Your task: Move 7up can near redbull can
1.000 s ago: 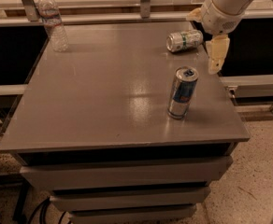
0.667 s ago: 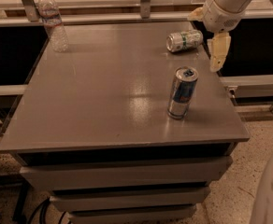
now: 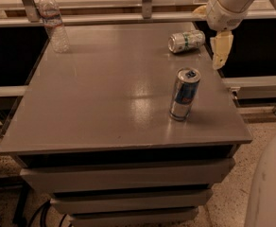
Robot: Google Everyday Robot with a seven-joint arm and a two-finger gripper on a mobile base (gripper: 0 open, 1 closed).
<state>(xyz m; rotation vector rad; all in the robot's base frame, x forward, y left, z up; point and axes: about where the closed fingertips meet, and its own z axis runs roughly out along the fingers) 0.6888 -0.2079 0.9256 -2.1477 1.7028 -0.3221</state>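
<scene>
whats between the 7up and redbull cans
Only bare tabletop, in the camera view, between 7up can and redbull can; the gripper hangs beside the 7up can.

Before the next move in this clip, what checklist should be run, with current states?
1. Short green-and-silver 7up can found: ok, on its side, far right of grey table.
2. Tall blue-and-silver redbull can upright: ok.
3. The gripper beside 7up can: ok, just to its right.
4. 7up can grasped: not ok, gripper apart from it.
5. Clear plastic water bottle out of the way: ok, far left corner.
</scene>
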